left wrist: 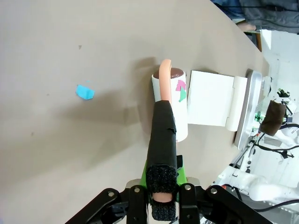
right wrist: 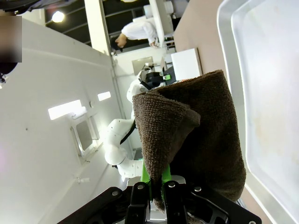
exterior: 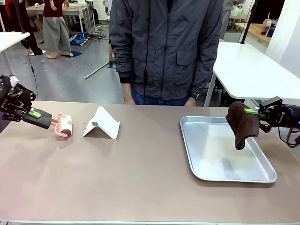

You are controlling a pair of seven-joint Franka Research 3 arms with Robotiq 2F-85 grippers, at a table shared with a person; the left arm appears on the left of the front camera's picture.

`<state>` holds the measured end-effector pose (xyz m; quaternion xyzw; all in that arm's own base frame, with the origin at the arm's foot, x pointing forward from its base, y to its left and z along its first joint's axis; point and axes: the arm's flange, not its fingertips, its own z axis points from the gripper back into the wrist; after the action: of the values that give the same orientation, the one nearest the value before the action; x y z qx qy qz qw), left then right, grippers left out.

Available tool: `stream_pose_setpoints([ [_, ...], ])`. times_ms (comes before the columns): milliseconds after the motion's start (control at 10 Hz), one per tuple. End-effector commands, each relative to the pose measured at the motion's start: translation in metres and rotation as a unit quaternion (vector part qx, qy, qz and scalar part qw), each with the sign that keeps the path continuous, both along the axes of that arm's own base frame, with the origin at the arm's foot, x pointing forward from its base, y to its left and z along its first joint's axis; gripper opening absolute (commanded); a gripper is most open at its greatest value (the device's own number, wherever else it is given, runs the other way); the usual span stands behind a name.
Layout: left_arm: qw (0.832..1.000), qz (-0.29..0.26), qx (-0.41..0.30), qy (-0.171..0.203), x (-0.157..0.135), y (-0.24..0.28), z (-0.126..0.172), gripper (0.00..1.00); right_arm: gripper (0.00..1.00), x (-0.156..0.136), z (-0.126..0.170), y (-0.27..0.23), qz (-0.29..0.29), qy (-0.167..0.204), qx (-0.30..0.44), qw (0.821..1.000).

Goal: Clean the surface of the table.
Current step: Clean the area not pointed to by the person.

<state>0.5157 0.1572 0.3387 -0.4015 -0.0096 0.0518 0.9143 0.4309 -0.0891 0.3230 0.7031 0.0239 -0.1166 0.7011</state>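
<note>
Across the whole width we note the table (exterior: 140,187). At its left end the left gripper (exterior: 34,114) is clamped tight on a lint roller (exterior: 64,125) handle; we cannot tell whether the roll touches the tabletop. The right gripper (exterior: 252,111) pinches a brown cloth (exterior: 242,125) that hangs above the metal tray (exterior: 188,145).

One left gripper (exterior: 36,115): black linkage body with silver screw heads (left wrist: 136,189) at the knuckles, bright green pads (exterior: 34,113) and black cable loops at the wrist. One right gripper (exterior: 251,112): same black build with a green pad, a thin black cable (exterior: 291,137) below it and white rounded arm links (left wrist: 264,189). One person (exterior: 165,47): dark grey zip jacket with flap pockets, dark ribbed cuffs, blue jeans, black wristwatch (exterior: 194,96).
</note>
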Motion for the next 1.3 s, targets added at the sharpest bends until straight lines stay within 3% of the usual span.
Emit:
stream_pose_setpoints([
  [0,0.999,-0.014,0.031,0.023,-0.001,-0.006,-0.027,0.10,0.00,-0.001,0.002,0.001,0.001,-0.003,0.002,1.000],
  [200,1.000,-0.010,0.008,-0.003,-0.008,0.002,-0.016,0.10,0.00,-0.001,0.002,0.001,0.001,-0.003,0.002,1.000],
  [500,0.993,-0.026,-0.051,-0.107,-0.039,0.007,0.034,0.10,0.00,-0.001,0.002,0.001,0.001,-0.003,0.002,1.000],
  [900,0.989,-0.014,-0.087,-0.117,-0.077,0.058,0.063,0.10,0.00,-0.001,0.002,0.001,0.001,-0.003,0.002,1.000],
  [1200,0.988,-0.002,-0.127,-0.090,-0.107,0.127,0.060,0.10,0.00,-0.001,0.002,0.001,0.001,-0.003,0.002,1.000],
])
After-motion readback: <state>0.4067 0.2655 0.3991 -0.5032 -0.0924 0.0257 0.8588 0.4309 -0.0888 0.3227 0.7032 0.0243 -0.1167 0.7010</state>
